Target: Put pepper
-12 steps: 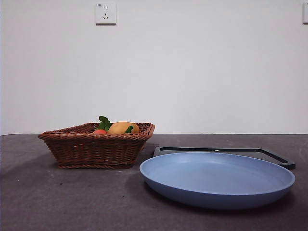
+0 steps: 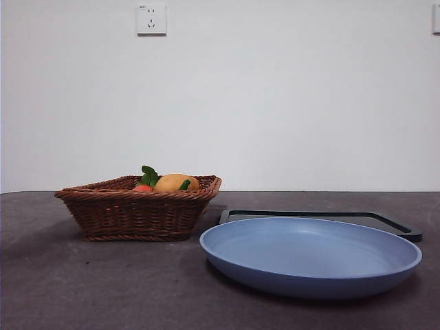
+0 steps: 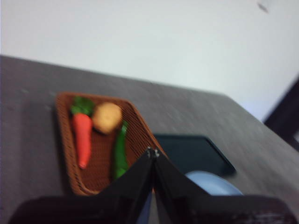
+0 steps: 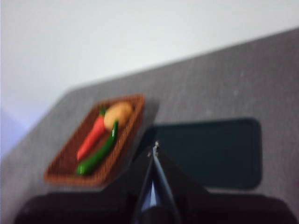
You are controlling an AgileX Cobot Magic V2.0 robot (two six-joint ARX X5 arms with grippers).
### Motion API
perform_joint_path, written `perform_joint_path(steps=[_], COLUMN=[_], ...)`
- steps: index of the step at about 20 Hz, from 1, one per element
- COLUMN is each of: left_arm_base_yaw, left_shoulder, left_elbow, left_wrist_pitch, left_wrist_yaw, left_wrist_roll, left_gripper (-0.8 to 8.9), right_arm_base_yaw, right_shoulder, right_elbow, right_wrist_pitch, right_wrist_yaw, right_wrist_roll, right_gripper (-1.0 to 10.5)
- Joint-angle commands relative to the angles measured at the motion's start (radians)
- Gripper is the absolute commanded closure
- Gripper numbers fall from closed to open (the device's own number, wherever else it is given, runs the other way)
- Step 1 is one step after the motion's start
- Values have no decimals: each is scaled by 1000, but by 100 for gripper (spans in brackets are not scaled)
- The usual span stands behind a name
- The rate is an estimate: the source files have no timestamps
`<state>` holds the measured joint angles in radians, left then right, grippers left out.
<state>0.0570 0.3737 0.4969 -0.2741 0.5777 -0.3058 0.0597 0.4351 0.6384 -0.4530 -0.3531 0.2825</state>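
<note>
The long green pepper (image 3: 120, 151) lies in the brown wicker basket (image 3: 66, 140), beside an orange carrot (image 3: 82, 137) and a tan potato (image 3: 107, 117). It also shows in the right wrist view (image 4: 98, 151). In the front view only the basket (image 2: 137, 213) and the tops of the produce show; all but the tip of the pepper itself is hidden behind the rim. The blue plate (image 2: 309, 256) stands empty to the right of the basket. My left gripper (image 3: 153, 153) is shut and empty, high above the table. My right gripper (image 4: 154, 147) is shut and empty, also held high. Neither arm shows in the front view.
A flat black tray (image 2: 385, 221) lies behind the blue plate; it also shows in the left wrist view (image 3: 196, 154) and the right wrist view (image 4: 210, 151). A white wall with a socket (image 2: 151, 19) stands behind the grey table.
</note>
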Motion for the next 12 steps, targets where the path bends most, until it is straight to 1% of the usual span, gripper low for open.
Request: perform_joint_path(steps=[1,4,6,10,12], left_arm_base_yaw=[2,1,0,-8,-14], left_shoulder=[68,135,171,241,260], left_elbow=[71,146,194,286,314], left_wrist_pitch=[-69,-182,-270,-457,-503], left_wrist_yaw=[65,128,143,161,158], left_wrist_roll=[112,193,251,364,382], left_gripper=[807,807,807,807,807], right_arm_base_yaw=[8,17,22,35,35], right_shoulder=[95,181,226,285,304], right_elbow=[141,251,303,348,348], right_wrist_pitch=[-173,-332,-422,-549,-583], right_wrist_yaw=[-32,-39,-39,-41,-40], right_wrist_roll=[-171,-267,-322,-392,-405], right_gripper=[941,941,941,941,941])
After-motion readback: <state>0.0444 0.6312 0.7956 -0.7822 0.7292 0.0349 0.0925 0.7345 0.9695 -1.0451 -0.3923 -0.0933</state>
